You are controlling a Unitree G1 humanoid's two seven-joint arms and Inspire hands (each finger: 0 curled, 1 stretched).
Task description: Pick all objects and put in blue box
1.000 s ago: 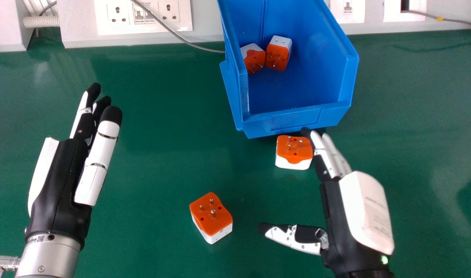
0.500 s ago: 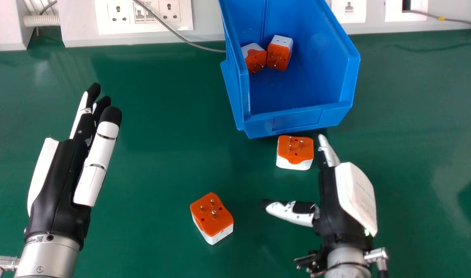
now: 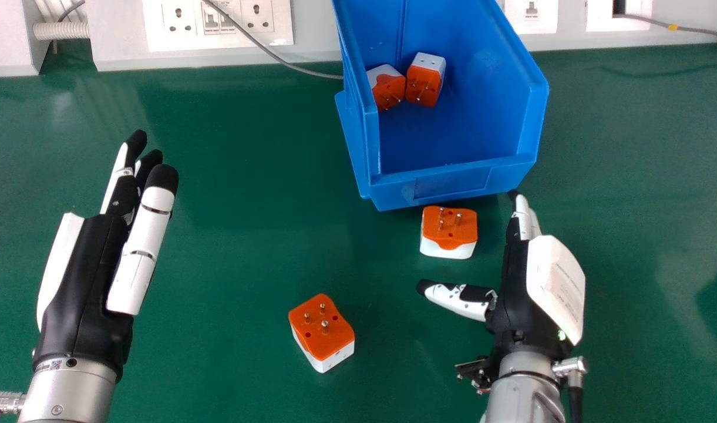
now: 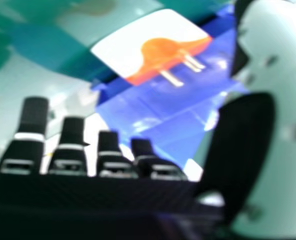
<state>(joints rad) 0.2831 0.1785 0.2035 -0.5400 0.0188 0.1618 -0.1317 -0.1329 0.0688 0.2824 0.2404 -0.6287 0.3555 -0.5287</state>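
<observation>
In the head view, my right hand (image 3: 514, 288) is open, just right of an orange and white adapter (image 3: 449, 232) that lies in front of the blue box (image 3: 452, 181). Its thumb points left, below that adapter, with a gap between them. The right hand view shows the same adapter (image 4: 160, 50) by the blue box (image 4: 153, 120), and my right hand (image 4: 72, 145) with straight fingers. A second adapter (image 3: 322, 332) lies pins up nearer the front. Two more adapters (image 3: 389, 88) (image 3: 425, 80) rest inside the box. My left hand (image 3: 88, 264) is open at the left, holding nothing.
The green table (image 3: 241, 247) stretches between the hands. Along its back edge runs a white trunking with sockets (image 3: 217, 44), and a grey cable (image 3: 299, 69) passes behind the box's left side.
My right hand has drawn back and shifted right, away from the nearby adapter. My left hand has moved slightly left. The adapters stay where they were.
</observation>
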